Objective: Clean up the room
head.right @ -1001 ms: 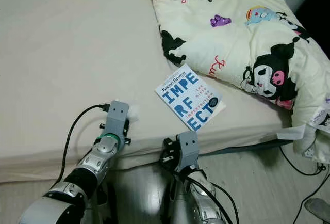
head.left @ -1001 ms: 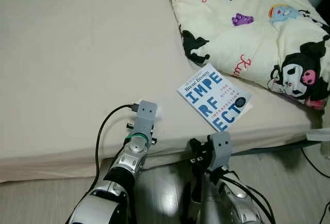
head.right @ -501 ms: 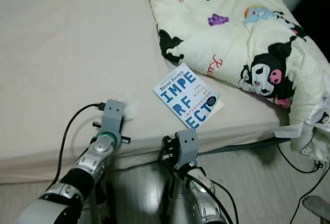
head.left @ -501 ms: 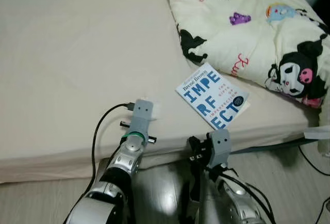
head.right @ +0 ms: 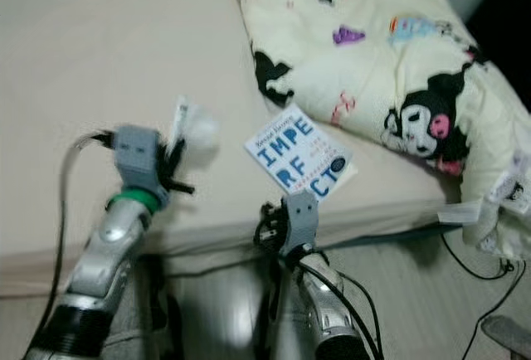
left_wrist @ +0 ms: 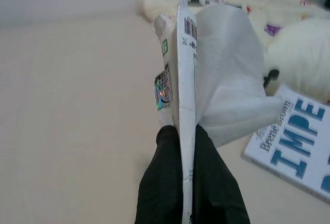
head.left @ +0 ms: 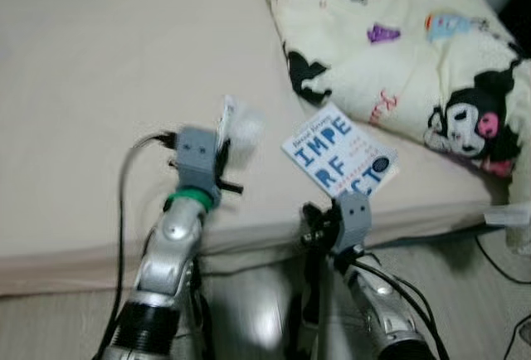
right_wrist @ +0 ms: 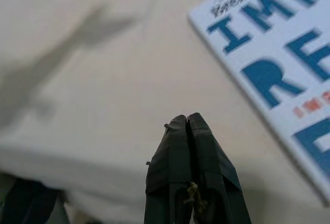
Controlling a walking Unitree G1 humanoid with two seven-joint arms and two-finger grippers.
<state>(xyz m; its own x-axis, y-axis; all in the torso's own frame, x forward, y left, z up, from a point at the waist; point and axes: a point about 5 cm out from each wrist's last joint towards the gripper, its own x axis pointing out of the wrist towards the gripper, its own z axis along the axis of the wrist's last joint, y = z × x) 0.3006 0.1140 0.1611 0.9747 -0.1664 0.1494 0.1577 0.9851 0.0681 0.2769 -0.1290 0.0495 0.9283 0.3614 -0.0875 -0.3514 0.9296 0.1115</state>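
Note:
My left gripper (left_wrist: 181,131) is shut on a white plastic wrapper (left_wrist: 206,74) with a barcode label. It holds the wrapper (head.left: 236,126) lifted above the beige bed (head.left: 99,86), left of the book. A white paperback with blue letters (head.left: 340,161) lies near the bed's front edge, beside a cartoon-print quilt (head.left: 415,45). My right gripper (right_wrist: 186,123) is shut and empty, low at the bed's front edge just in front of the book (right_wrist: 278,53).
The quilt (head.right: 373,53) covers the bed's right side and hangs over its corner. Wooden floor (head.left: 465,277) lies in front of the bed, with a black cable (head.right: 481,281) at the right. The bed's left half is bare sheet.
My left gripper has risen from the bed with the white wrapper pinched in it. The right arm has hardly moved. The view is blurred and slightly shifted.

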